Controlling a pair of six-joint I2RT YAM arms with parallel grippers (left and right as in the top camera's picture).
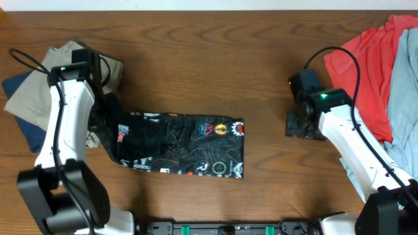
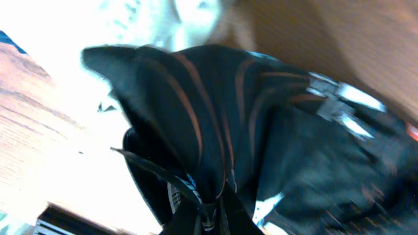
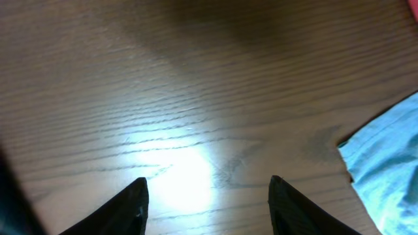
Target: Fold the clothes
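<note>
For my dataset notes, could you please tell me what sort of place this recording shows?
Probably a robot lab's laundry-folding station: a left arm and right arm work at a wooden table, a black jersey lies between them, and a red shirt and khaki garment are heaped at the edges.

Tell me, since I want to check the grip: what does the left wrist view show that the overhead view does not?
Only the left wrist view: up close, the left gripper shut on a bunched peak of the black jersey, its orange lines plain. Only the overhead view: the jersey's whole length as a long strip, the right gripper open above bare table, the red shirt and light blue garment at the right edge, the khaki shorts at upper left. Both: the jersey and the wooden table.
</note>
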